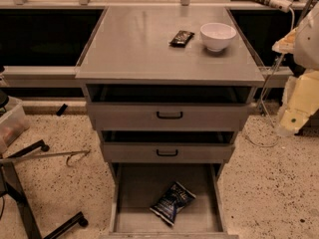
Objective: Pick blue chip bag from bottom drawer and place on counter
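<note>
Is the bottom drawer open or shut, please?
Open: the bottom drawer is pulled out, blue chip bag inside; the gripper is far right.

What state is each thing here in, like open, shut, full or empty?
Bottom drawer: pulled open.
Top drawer: looks shut.
Middle drawer: looks shut.
Chip bag: lying on bottom drawer's floor, unheld.
Bowl: upright on counter, looks empty.
Packet: flat on counter, beside bowl.
Claw: at right edge, clear of the drawers.

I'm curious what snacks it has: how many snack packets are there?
2: the blue chip bag in the open bottom drawer, a dark packet on the counter. Upper drawers may hide more. The gripper is at the right edge.
</note>
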You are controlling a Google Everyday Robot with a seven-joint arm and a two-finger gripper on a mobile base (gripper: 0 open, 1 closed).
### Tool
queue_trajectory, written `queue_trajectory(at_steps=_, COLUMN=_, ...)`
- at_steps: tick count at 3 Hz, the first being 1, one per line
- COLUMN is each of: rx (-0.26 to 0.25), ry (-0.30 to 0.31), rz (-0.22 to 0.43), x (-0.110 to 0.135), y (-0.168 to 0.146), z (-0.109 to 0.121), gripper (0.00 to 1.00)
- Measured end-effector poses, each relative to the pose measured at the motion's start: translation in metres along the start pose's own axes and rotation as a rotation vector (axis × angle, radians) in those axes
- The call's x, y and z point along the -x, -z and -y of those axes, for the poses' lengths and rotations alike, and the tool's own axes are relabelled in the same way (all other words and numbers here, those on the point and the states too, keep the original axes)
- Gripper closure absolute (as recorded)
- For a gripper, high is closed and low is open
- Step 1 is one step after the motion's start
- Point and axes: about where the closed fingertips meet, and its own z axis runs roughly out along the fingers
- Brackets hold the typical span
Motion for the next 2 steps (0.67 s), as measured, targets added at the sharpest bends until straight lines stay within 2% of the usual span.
queue_trajectory(at_steps=1, rx=0.000, ry=0.000, rz=0.000, x=0.000, y=0.000, z=0.000, gripper=0.00)
queue_trajectory(at_steps=2, rx=-0.005, ry=-0.011, rz=0.048, x=-0.003, y=-0.024, z=-0.003, gripper=0.00)
